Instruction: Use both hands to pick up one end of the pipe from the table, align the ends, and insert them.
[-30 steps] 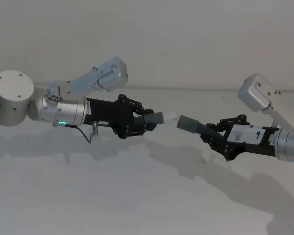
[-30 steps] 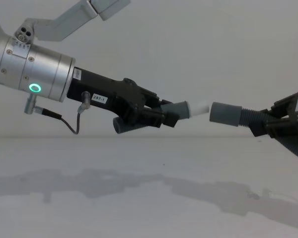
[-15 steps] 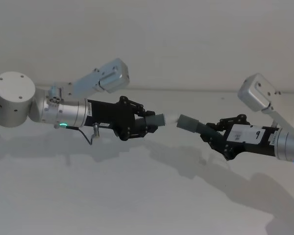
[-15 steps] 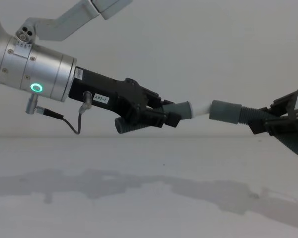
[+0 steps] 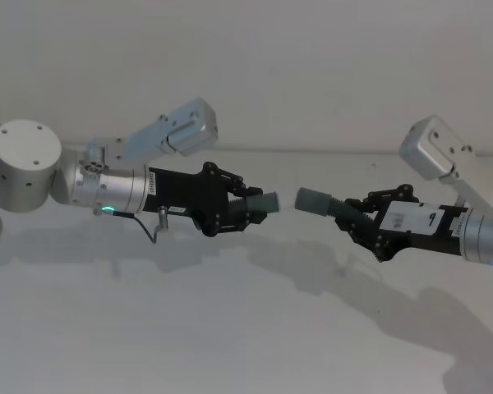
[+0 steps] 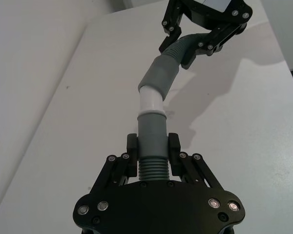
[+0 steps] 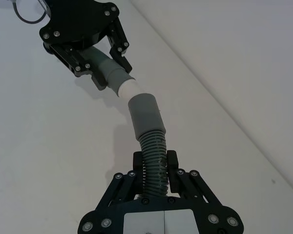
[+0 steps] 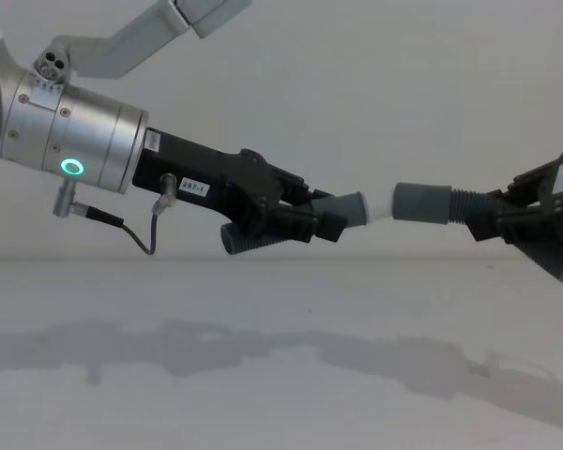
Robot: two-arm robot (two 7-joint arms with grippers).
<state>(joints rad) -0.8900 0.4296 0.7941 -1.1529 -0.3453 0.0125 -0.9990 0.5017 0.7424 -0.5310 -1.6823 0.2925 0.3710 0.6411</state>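
Observation:
Both grippers hang above the white table [image 8: 263, 375], each holding a pipe piece. My left gripper [image 8: 305, 220] is shut on the smooth grey cuff of one piece, which ends in a white stub [image 8: 380, 208]. My right gripper [image 8: 495, 217] is shut on the ribbed part of the other piece, whose plain cuff [image 8: 422, 202] faces the stub. The stub's tip meets the mouth of that cuff. In the left wrist view the stub [image 6: 150, 100] and plain cuff [image 6: 158, 78] join at a slight angle. The right wrist view shows the same joint [image 7: 132, 95].
The silver wrist with the green ring [image 8: 72, 168] and a dangling black cable [image 8: 136, 234] sit behind my left gripper. Arm shadows lie across the table [image 5: 230, 328]. A pale wall rises behind.
The gap between the two ends has closed. My right gripper has risen a little and come left, bringing the plain cuff onto the white stub. Less white shows now.

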